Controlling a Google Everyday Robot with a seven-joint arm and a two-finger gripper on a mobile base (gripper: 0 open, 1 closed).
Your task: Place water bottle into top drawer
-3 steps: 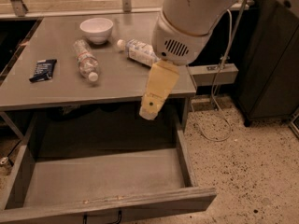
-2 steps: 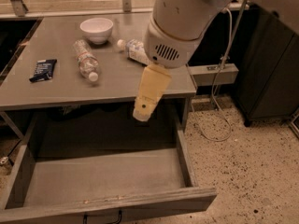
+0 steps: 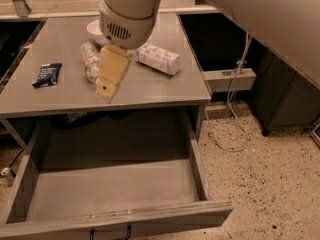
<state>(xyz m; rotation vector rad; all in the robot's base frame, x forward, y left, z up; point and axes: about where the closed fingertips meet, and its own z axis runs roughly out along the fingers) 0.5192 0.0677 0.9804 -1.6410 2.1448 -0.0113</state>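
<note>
Gripper (image 3: pixel 105 90) over table (image 3: pixel 155 86), just beside water bottle (image 3: pixel 89 60), its opening indiscernible; top drawer (image 3: pixel 150 220) open.

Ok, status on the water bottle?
Gripper over table, beside water bottle. Bottle lying flat on top. Top drawer open. Nothing blocking.

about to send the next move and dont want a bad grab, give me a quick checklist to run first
1. Top drawer pulled open: ok.
2. Room inside the drawer for the bottle: ok.
3. Water bottle held by the hand: not ok, it lies on the table.
4. Hand close to the water bottle: ok, over the table right beside it.
5. White-labelled bottle apart from the water bottle: ok.
</note>
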